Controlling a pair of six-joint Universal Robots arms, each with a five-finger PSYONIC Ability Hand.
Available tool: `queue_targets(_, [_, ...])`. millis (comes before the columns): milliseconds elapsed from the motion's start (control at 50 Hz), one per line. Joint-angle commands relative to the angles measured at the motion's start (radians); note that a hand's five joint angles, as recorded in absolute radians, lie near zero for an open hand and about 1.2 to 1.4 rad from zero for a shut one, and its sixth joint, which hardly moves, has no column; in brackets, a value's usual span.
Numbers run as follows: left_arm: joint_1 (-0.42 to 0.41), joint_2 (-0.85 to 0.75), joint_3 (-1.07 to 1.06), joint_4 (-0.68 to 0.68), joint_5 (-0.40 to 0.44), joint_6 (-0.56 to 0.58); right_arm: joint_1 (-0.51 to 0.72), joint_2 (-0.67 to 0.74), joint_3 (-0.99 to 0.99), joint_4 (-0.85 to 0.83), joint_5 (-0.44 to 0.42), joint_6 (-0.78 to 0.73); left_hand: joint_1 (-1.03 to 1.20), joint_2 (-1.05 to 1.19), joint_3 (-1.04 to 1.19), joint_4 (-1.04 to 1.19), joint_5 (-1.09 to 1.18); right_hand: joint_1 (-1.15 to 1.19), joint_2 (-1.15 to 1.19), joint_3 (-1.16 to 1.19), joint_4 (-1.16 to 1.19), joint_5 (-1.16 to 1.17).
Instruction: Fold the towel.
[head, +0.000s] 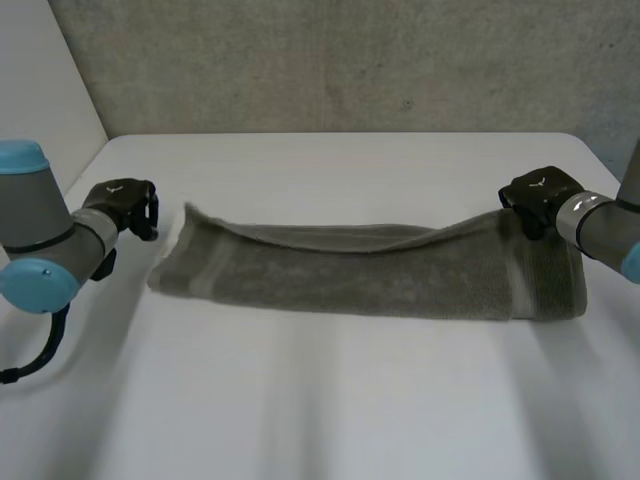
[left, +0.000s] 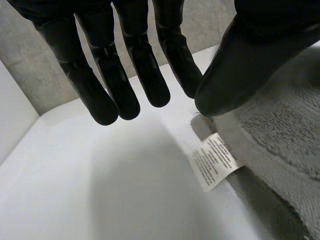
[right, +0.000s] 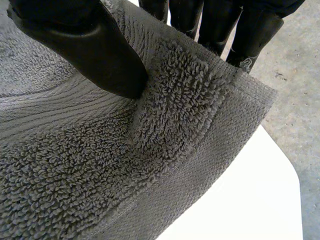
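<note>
Towel (head: 370, 275) lies folded on the bench (head: 330, 410). Right hand (head: 538, 195) pinches one end; left hand (head: 122, 203) hovers uncurled beside the other.

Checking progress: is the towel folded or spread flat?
Folded lengthwise: the towel lies as a doubled strip; the right hand pinches one corner.

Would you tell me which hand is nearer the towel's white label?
Left. The left hand is open beside the label; the right hand pinches the towel's opposite end.

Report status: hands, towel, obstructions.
Left hand open, off the towel at its left end. Right hand pinching its right corner, raised. Long strip on table. Nothing in the way.
</note>
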Motion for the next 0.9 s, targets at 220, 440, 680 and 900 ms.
queue_targets(220, [-0.023,-0.07,0.061,0.001,-0.005,0.001,0.021,0.149,-0.143,-0.04,0.067,0.018,-1.116,-1.118,-1.14,-1.116,-1.135,-1.154,-1.165,-1.167,-1.159,-1.175])
queue_targets(440, [-0.044,0.091,-0.051,0.015,0.008,0.004,0.008,-0.041,-0.131,-0.026,0.055,0.218,-1.102,-1.103,-1.126,-1.101,-1.12,-1.154,-1.165,-1.167,-1.159,-1.175])
queue_targets(680, [-0.033,0.271,-0.351,0.062,0.086,0.074,-0.029,-0.284,0.248,0.066,0.06,0.198,-1.046,-1.048,-1.07,-1.045,-1.064,-1.094,-1.105,-1.107,-1.099,-1.114])
queue_targets(900, [-0.038,0.344,-0.493,0.146,0.113,0.102,-0.068,-0.345,0.67,-0.241,0.05,0.146,-1.049,-1.051,-1.073,-1.048,-1.067,-0.923,-0.934,-0.936,-0.929,-0.944])
